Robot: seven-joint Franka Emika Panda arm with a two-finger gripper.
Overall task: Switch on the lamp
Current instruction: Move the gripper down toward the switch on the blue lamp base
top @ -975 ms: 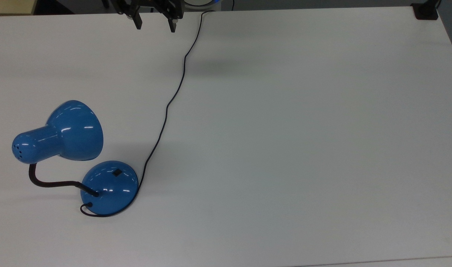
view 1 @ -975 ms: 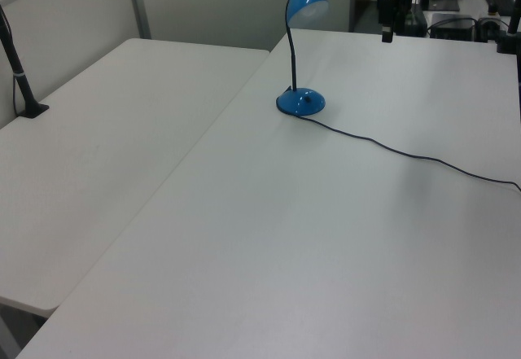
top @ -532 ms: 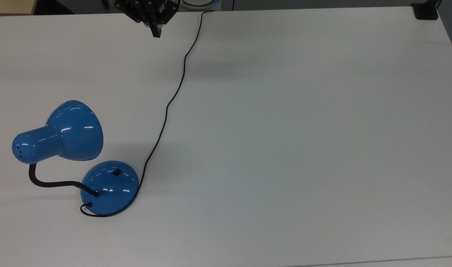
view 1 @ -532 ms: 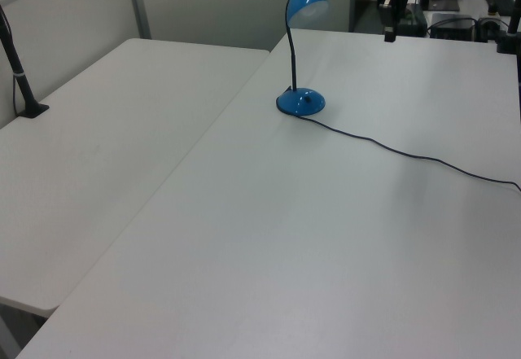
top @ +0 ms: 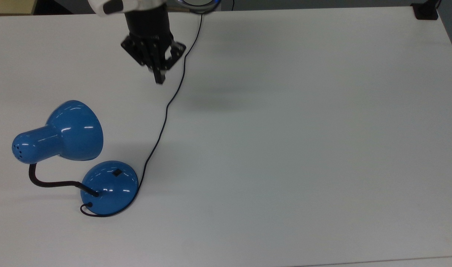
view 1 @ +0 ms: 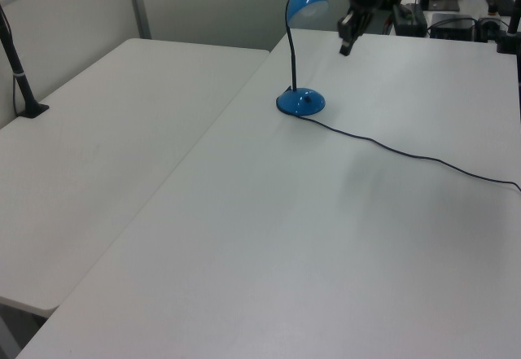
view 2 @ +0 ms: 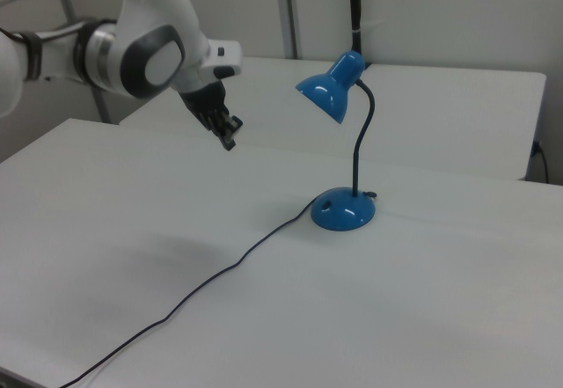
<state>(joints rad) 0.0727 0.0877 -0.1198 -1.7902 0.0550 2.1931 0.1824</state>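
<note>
- Desk lamp (top: 74, 155), top view's lower left: glossy, likely light and top-heavy; press its black switch (top: 117, 172) gently downward.
- Gripper (top: 159, 78), upper frame, fingers together.

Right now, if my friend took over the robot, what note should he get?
Pincer: shut, holding nothing, in the air above the table, apart from the lamp.
Lamp: upright on its round base, shade unlit, cord trailing across the table.
Done: nothing on the lamp yet.
Left: bring the pincer down to the small black switch on the base and press it.
</note>
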